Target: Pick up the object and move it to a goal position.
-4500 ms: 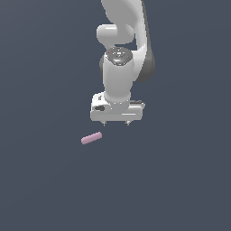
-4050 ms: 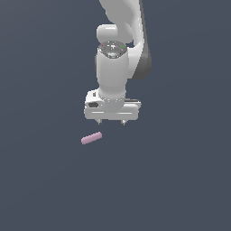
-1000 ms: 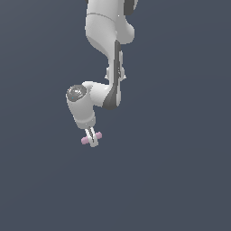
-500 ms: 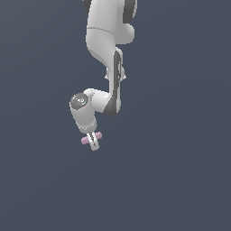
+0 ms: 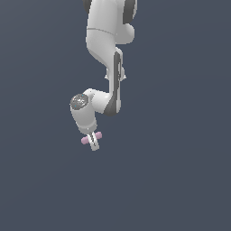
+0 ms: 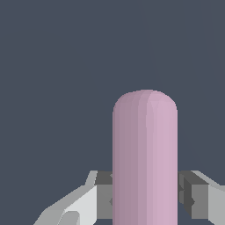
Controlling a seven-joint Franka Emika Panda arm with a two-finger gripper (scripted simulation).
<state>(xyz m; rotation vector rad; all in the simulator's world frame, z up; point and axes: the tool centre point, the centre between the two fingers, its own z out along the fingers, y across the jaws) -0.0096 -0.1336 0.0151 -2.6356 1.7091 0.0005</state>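
Note:
The object is a small pale pink capsule (image 5: 84, 140) with rounded ends. It sits crosswise between my gripper's fingers, with both ends sticking out past them. My gripper (image 5: 94, 143) points down below the white arm and is shut on the capsule. In the wrist view the capsule (image 6: 145, 154) fills the middle of the picture, and a grey finger (image 6: 94, 197) presses on each side of it.
A plain dark grey surface (image 5: 180, 180) fills the exterior view all around the arm. No other objects or edges show.
The gripper came down from above and to the exterior view's right of the capsule and closed on it. Over the last second the gripper has stayed in place with the capsule in it.

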